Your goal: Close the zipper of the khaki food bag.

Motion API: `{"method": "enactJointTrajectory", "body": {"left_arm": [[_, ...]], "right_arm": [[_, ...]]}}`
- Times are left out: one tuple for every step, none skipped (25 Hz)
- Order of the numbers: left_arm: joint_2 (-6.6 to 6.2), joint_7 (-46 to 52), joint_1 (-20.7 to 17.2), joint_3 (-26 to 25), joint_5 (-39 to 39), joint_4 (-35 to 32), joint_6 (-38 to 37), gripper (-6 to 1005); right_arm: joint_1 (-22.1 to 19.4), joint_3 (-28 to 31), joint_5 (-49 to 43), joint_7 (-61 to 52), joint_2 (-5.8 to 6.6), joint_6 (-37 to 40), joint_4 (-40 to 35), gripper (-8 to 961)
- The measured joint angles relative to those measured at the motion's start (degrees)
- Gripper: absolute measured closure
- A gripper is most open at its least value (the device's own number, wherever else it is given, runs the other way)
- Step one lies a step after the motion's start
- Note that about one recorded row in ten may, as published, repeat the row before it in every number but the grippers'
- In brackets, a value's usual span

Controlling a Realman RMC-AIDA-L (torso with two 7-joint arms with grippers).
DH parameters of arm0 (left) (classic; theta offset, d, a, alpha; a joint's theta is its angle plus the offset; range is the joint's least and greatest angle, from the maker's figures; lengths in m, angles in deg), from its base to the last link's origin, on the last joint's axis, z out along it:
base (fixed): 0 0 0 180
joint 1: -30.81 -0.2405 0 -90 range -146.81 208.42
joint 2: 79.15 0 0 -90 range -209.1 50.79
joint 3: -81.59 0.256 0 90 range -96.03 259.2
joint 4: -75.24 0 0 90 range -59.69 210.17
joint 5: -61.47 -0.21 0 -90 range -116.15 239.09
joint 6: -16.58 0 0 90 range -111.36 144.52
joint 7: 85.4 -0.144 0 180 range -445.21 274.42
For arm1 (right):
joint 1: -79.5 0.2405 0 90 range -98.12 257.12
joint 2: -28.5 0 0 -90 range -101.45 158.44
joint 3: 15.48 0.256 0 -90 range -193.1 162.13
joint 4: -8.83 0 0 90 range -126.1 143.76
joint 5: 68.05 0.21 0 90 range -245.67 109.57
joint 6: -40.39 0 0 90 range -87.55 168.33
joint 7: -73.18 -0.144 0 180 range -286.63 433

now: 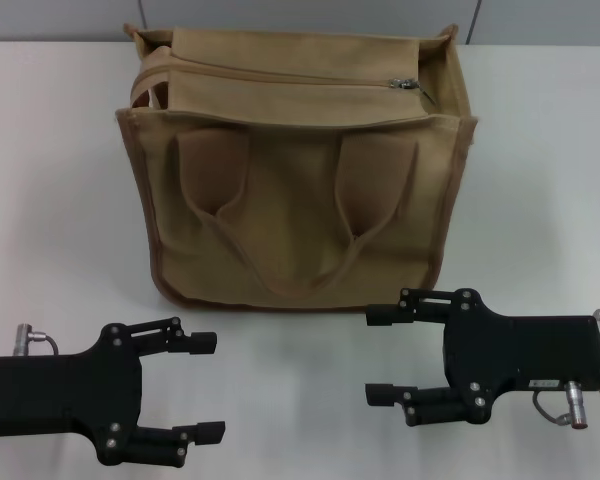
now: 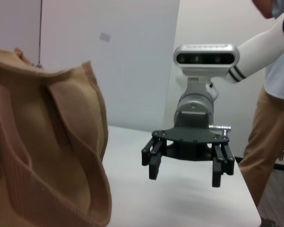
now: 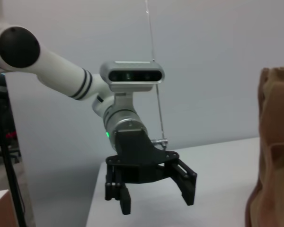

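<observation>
The khaki food bag [image 1: 300, 210] stands upright on the white table [image 1: 540, 170], one looped handle hanging down its near side. The zipper [image 1: 280, 76] runs across the top panel. Its small silver slider [image 1: 404, 85] sits near the right end. My left gripper [image 1: 212, 386] is open and empty, near the table's front left, in front of the bag. My right gripper [image 1: 378, 353] is open and empty at the front right, just in front of the bag's lower right corner. The left wrist view shows the bag [image 2: 47, 142] and the right gripper [image 2: 184, 170]. The right wrist view shows the left gripper [image 3: 154, 198].
A grey wall [image 1: 300, 18] rises behind the table. A person in tan trousers [image 2: 270, 137] stands beyond the table's right side. Bare white tabletop lies on both sides of the bag.
</observation>
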Motion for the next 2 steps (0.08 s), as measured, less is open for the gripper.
{"method": "enactJointTrajectory", "body": {"left_arm": [[0.02,0.02,0.03,0.04,-0.21,0.0,0.19,159],[0.03,0.02,0.04,0.07,-0.27,0.0,0.23,159]], "right_arm": [[0.0,-0.04,0.02,0.01,-0.03,-0.37,0.0,193],[0.02,-0.09,0.03,0.02,-0.04,-0.64,0.03,193]]}}
